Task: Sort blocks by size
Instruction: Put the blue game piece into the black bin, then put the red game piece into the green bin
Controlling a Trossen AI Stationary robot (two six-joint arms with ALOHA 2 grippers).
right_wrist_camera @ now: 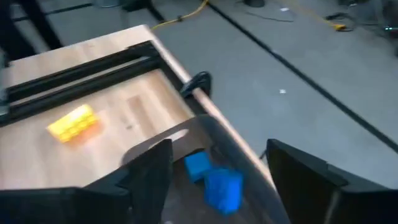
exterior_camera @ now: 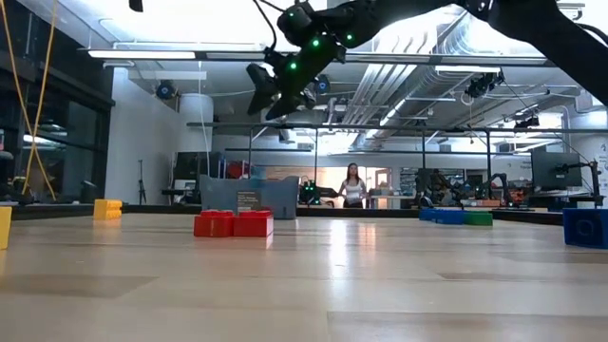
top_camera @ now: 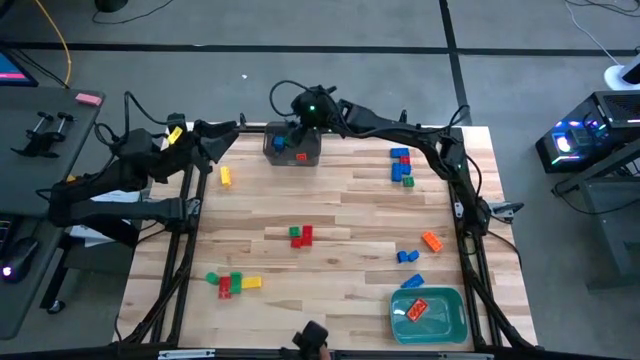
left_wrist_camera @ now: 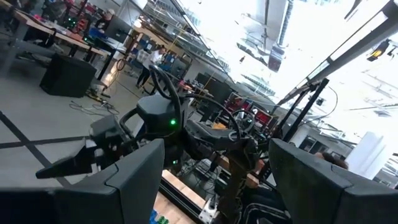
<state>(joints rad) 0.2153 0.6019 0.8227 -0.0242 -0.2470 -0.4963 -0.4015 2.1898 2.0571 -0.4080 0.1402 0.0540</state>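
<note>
The right gripper (top_camera: 300, 135) hangs over the dark grey bin (top_camera: 276, 146) at the far edge of the desk (top_camera: 340, 215). Its jaws are spread apart and hold nothing. Right under them, in the bin, lie two blue blocks (right_wrist_camera: 214, 180), and the view from above shows a red block (top_camera: 301, 156) in there too. A yellow block (right_wrist_camera: 74, 122) lies on the wood beside the bin.

The left gripper (left_wrist_camera: 211, 180) waits over the far left corner of the desk, lifted up, with its jaws wide apart and nothing in them.

More blocks lie all over the light wood. A blue, red and green bunch (top_camera: 402, 166) sits near the far right. A red and green pair (top_camera: 300, 235) is in the middle. A green, red and yellow bunch (top_camera: 233, 283) is near the front left. An orange block (top_camera: 432, 240) and some blue ones (top_camera: 408, 257) are at the right. A teal tray (top_camera: 445, 322) at the front right holds a red block (top_camera: 418, 309).

Far back in the big room stands a person (exterior_camera: 353, 185), under bright ceiling lights.
</note>
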